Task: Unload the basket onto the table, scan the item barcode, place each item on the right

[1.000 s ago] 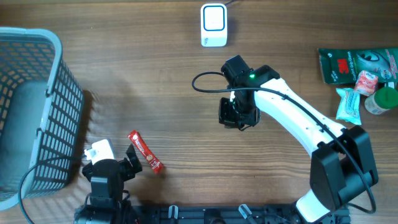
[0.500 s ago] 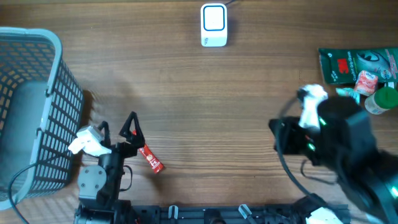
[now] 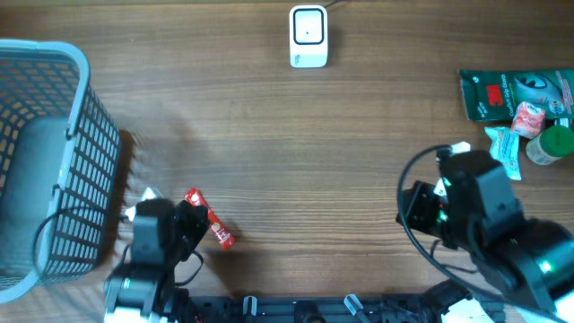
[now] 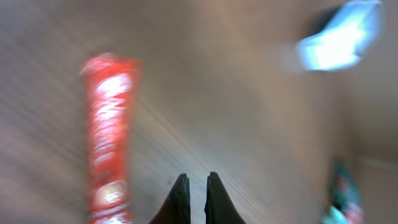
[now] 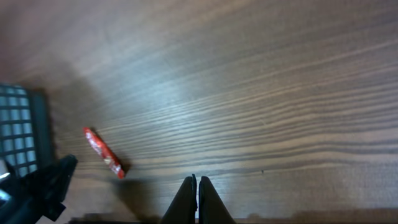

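1. Snack first: the red snack bar (image 3: 209, 218) lies flat on the wooden table (image 3: 269, 152), near the front edge on the left side. It is slanted, with its upper end toward the basket side, and neither gripper holds it.
2. The left gripper (image 4: 193, 182) has its fingers drawn almost together, with only a thin slit between them and nothing in that slit. Its wrist view is blurred, but the bar shows just beside the fingers, off to their left.
3. From overhead, the left arm (image 3: 152, 238) sits between the basket (image 3: 45, 152) and the bar. Its dark front end is right at the bar's upper end, and I cannot tell whether they touch.
4. The right gripper (image 5: 196, 182) has its fingers pressed together and empty over bare wood. The bar is well apart from it, far across the table in its wrist view.
5. The right arm (image 3: 475, 215) is at the front right of the table.
6. The white scanner (image 3: 308, 36) stands at the far edge, about mid-table, well apart from the bar and from both arms.
7. The grey basket stands at the left edge of the table.
8. At the far right lie a green packet (image 3: 502, 90), some small packets and a green-capped bottle (image 3: 554, 144), close together.
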Controlling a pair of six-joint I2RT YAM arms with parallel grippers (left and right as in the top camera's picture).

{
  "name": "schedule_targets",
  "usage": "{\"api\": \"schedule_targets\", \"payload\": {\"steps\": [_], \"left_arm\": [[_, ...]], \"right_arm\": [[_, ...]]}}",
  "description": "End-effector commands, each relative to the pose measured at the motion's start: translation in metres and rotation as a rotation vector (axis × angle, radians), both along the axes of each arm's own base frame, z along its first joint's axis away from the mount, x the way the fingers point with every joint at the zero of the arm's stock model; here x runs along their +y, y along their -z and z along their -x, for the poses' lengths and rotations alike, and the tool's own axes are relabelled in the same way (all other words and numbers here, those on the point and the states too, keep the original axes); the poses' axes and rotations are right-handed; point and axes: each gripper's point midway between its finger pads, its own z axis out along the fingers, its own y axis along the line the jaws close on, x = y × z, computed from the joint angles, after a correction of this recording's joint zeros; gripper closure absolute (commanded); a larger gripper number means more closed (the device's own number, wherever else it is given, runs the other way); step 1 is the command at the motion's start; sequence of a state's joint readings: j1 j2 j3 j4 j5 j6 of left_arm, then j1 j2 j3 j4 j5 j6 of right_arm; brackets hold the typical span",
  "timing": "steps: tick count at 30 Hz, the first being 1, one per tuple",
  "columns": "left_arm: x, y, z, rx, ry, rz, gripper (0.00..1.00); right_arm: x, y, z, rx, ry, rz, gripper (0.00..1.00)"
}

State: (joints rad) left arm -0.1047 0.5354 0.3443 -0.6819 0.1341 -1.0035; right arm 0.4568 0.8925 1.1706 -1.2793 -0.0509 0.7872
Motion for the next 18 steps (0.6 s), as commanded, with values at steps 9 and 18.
{"api": "schedule_targets", "payload": {"steps": [9, 18], "left_arm": [[0.03, 0.089, 0.021, 0.481, -0.229, -0.122, 0.96], [-0.071, 0.094, -0.056, 0.231, 0.187, 0.211, 0.96]], "right_arm": [[0.013, 0.073, -0.033, 0.296, 0.036, 0.15, 0.96], [0.015, 0.074, -0.038, 0.281, 0.029, 0.146, 0.96]]}}
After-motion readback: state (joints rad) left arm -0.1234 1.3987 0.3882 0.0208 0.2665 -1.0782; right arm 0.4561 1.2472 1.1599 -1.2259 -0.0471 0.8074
